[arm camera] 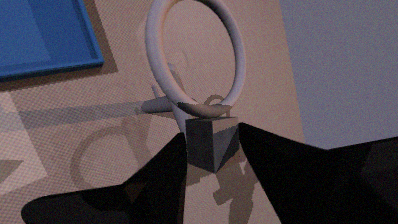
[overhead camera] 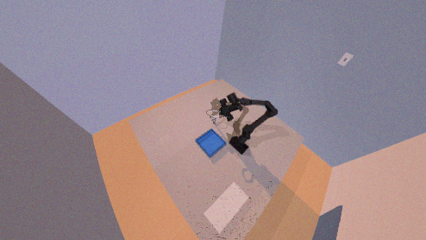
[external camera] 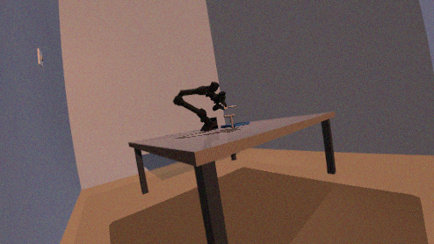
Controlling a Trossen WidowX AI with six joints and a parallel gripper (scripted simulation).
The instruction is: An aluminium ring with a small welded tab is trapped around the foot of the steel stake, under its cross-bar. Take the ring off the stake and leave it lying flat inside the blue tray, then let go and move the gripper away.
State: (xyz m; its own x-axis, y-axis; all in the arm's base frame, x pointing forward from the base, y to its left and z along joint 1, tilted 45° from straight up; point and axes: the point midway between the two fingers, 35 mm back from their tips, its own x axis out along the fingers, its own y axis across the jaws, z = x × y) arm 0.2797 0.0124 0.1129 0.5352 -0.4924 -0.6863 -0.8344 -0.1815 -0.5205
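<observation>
Black fingers of the claw are clamped on the grey welded tab, just below centre in the wrist view. Above them, the pale aluminium ring extends from the tab to the upper edge of that frame. In the exterior view the ring is nearly edge-on, raised above the cross-bar and clear of it. The steel stake stands on the table, right of centre in the exterior frame. The blue tray is found at upper left in the wrist view and just below centre in the top view. The ring is outside it. The black arm is bent at its elbow, right of centre in the top view. A small pale wall plate is noted at upper right there.
</observation>
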